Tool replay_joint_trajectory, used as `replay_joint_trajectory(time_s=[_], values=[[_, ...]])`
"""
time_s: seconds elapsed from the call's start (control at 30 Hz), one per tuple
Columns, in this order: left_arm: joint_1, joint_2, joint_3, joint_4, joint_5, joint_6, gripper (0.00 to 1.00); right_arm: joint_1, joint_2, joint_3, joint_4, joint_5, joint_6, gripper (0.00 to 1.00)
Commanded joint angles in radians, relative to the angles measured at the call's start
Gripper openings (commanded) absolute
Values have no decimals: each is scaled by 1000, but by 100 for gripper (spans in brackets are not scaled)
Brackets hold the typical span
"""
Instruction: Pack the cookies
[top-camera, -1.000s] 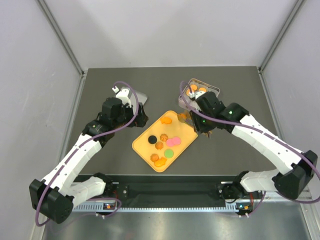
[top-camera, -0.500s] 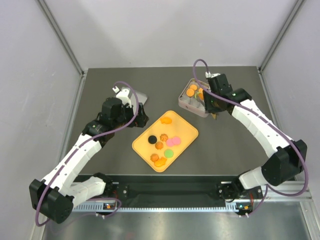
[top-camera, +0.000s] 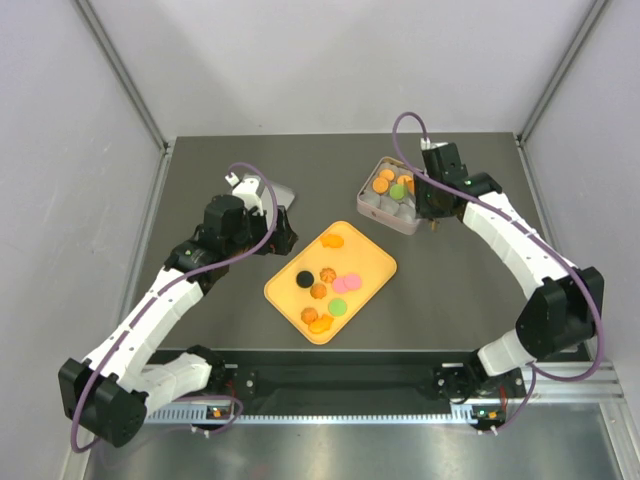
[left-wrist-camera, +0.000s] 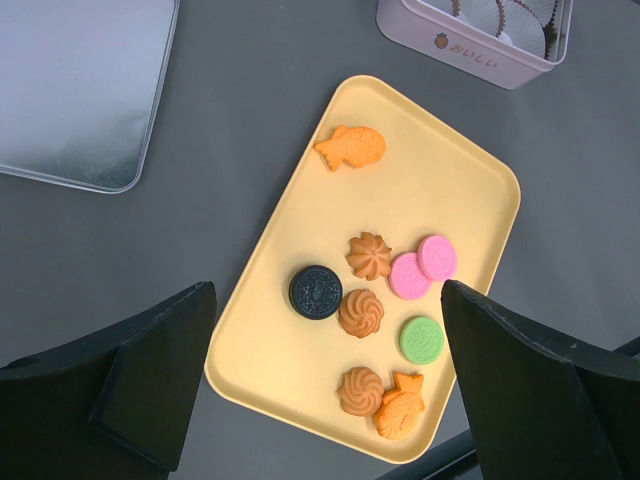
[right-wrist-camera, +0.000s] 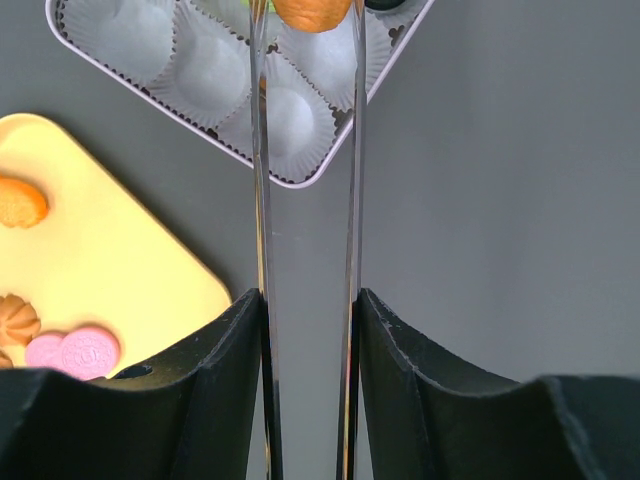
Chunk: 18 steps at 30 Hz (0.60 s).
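Note:
Several cookies (top-camera: 328, 275) lie on the orange tray (top-camera: 372, 268): orange swirls, orange fish shapes, one black (left-wrist-camera: 316, 291), two pink (left-wrist-camera: 424, 266), one green (left-wrist-camera: 423, 339). The pink tin (top-camera: 385, 222) with white paper cups holds orange cookies (top-camera: 384, 181) and a green one (top-camera: 398, 190). My right gripper (top-camera: 430, 205) is shut on clear tongs (right-wrist-camera: 260, 150). The tongs pinch an orange cookie (right-wrist-camera: 310, 12) above the tin's cups (right-wrist-camera: 290, 183). My left gripper (top-camera: 283, 232) is open and empty, hovering beside the tray (left-wrist-camera: 450, 190).
A silver tin lid (top-camera: 278, 192) lies on the dark table left of the tray, and also shows in the left wrist view (left-wrist-camera: 80, 90). The tin's near wall (left-wrist-camera: 470, 62) shows at the top of that view. Grey walls enclose the table.
My right arm has swung from the tray's far corner back to the tin, carrying the orange cookie in the tongs. The left arm has not moved.

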Motion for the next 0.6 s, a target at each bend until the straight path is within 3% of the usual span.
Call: replay_joint_trajectory(time_s=[0.0, 0.57], values=[[5, -15, -3, 26, 3, -2, 99, -17, 8, -6, 66, 9, -7, 41], [5, -12, -3, 25, 8, -4, 99, -28, 5, -61, 76, 16, -14, 41]])
